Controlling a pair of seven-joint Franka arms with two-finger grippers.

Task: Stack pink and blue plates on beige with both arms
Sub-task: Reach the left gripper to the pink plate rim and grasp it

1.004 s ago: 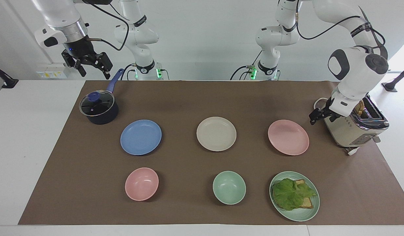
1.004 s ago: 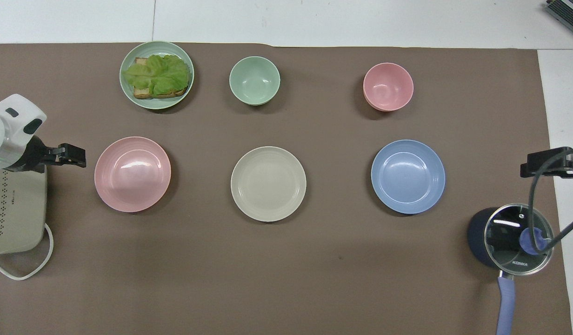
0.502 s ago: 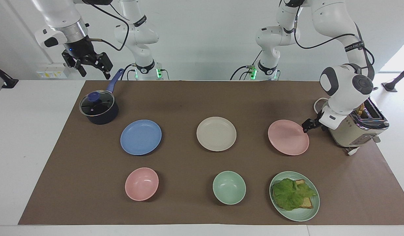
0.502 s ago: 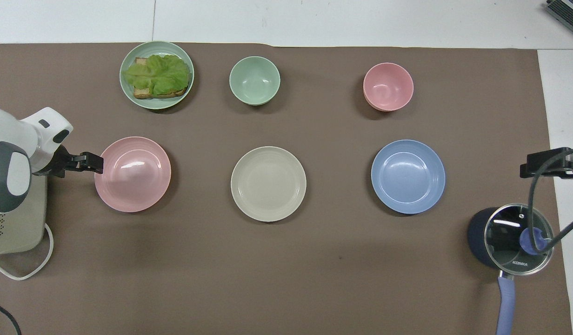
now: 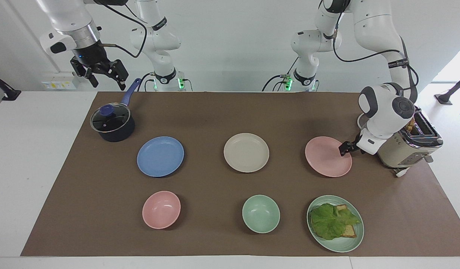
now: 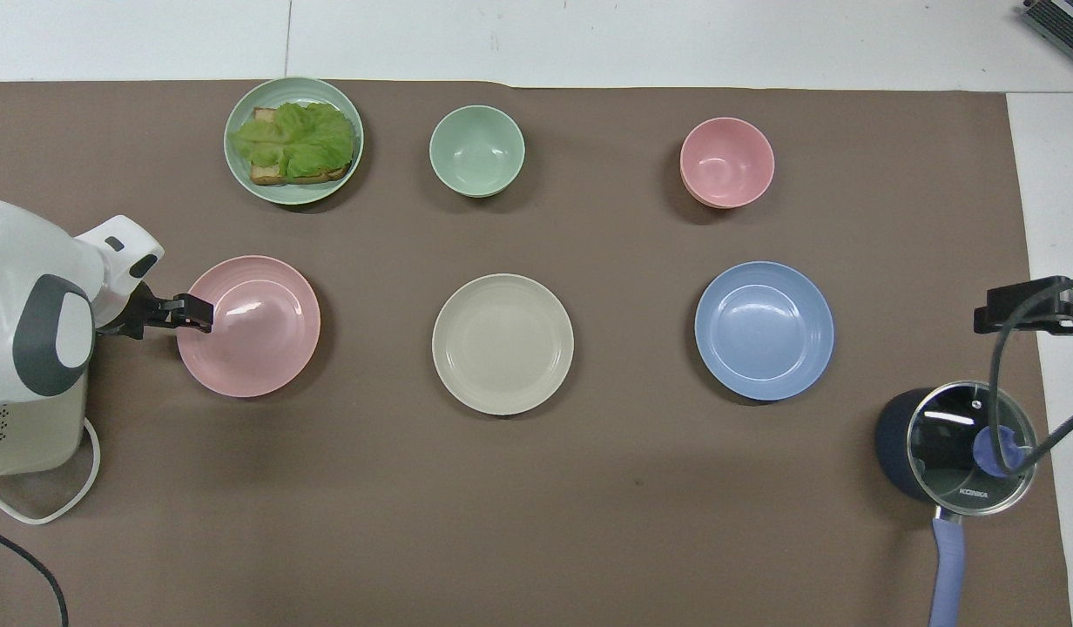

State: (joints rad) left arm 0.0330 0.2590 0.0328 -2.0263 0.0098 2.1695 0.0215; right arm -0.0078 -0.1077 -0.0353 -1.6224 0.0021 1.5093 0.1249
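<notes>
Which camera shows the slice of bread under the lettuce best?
The overhead view: the bread shows a long crust edge beside the lettuce. The facing view shows only its corners poking out.

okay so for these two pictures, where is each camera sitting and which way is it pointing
Facing view: high across the table, looking at the robots; most of both arms shows, left gripper at the pink plate's rim, right gripper raised above the pot.
Overhead view: high above the robots' end, looking steeply down and forward; only the left wrist and both grippers show.
Shared: pink, beige and blue plates, half a turn apart.
</notes>
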